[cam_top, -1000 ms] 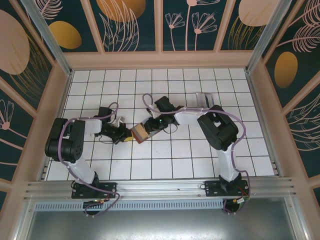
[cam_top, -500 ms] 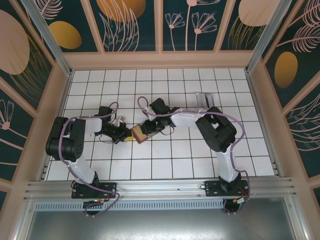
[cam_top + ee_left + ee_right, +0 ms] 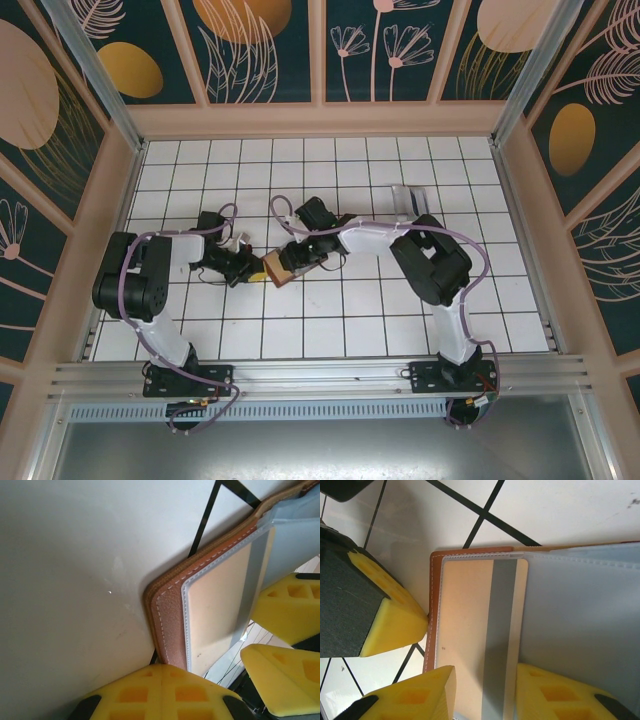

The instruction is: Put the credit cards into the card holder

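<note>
lying mid-frame on white, dark-grouted tiles (image 3: 350, 320) under teal floral walls (image 3: 265, 50), the card holder (image 3: 277, 269) shows a credit card (image 3: 470, 630); right gripper (image 3: 296, 262) narrowly parted above it, left gripper (image 3: 253, 275) almost shut.

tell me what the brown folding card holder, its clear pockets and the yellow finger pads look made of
Brown folding card holder: leather or leather-look, grained matte, pale stitching along the edge. Clear pockets: soft frosted plastic, stitched rim, see-through. Yellow finger pads: probably moulded foam or rubber, matte with recessed cells.
</note>
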### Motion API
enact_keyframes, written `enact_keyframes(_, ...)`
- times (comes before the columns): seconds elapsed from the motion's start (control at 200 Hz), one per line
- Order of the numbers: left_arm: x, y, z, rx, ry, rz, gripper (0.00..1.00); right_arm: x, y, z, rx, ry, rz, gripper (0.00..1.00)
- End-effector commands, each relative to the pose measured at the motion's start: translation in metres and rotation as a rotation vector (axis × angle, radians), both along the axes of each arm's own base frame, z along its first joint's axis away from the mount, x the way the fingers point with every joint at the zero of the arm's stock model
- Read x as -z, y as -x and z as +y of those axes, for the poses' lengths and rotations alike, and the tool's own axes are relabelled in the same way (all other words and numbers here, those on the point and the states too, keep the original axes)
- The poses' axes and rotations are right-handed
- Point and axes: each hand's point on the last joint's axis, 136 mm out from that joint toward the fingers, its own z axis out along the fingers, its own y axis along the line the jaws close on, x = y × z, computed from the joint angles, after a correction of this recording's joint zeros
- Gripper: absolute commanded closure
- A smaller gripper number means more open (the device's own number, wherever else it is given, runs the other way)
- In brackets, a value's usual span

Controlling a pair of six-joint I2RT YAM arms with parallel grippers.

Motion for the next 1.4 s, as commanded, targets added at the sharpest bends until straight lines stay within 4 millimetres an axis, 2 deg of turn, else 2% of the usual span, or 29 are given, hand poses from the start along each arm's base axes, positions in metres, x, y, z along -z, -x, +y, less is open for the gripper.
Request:
enact_keyframes(0.0, -0.003, -0.029, 0.001, 0.001, -0.035, -0.115, 1.00, -0.011, 0.021, 0.023, -0.094, -0.037, -0.017, 0.64)
enact_keyframes(0.1, -0.006, -0.031, 0.001, 0.024, -0.041, -0.118, 1.00, -0.017, 0.011, 0.012, -0.055, -0.010, -0.064, 0.63)
enact_keyframes(0.32, -0.010, -0.035, 0.006, 0.032, -0.085, -0.147, 1.00, -0.059, -0.010, -0.015, 0.040, 0.008, -0.193, 0.55)
enact_keyframes(0.455, -0.015, -0.042, 0.005, 0.012, -0.083, -0.171, 1.00, -0.068, -0.017, -0.031, 0.104, 0.029, -0.213, 0.54)
enact_keyframes(0.621, -0.030, -0.060, 0.003, -0.008, -0.075, -0.214, 0.98, -0.055, -0.018, -0.050, 0.229, 0.084, -0.164, 0.54)
enact_keyframes(0.696, -0.030, -0.063, 0.005, -0.001, -0.094, -0.218, 0.97, -0.048, -0.012, -0.056, 0.274, 0.084, -0.123, 0.54)
enact_keyframes(0.946, -0.019, -0.056, 0.003, 0.012, -0.079, -0.172, 0.97, -0.018, 0.007, -0.064, 0.301, 0.075, 0.005, 0.53)
enact_keyframes(1.396, -0.016, -0.052, 0.005, 0.008, -0.092, -0.168, 0.97, 0.004, -0.002, -0.071, 0.326, 0.131, 0.012, 0.47)
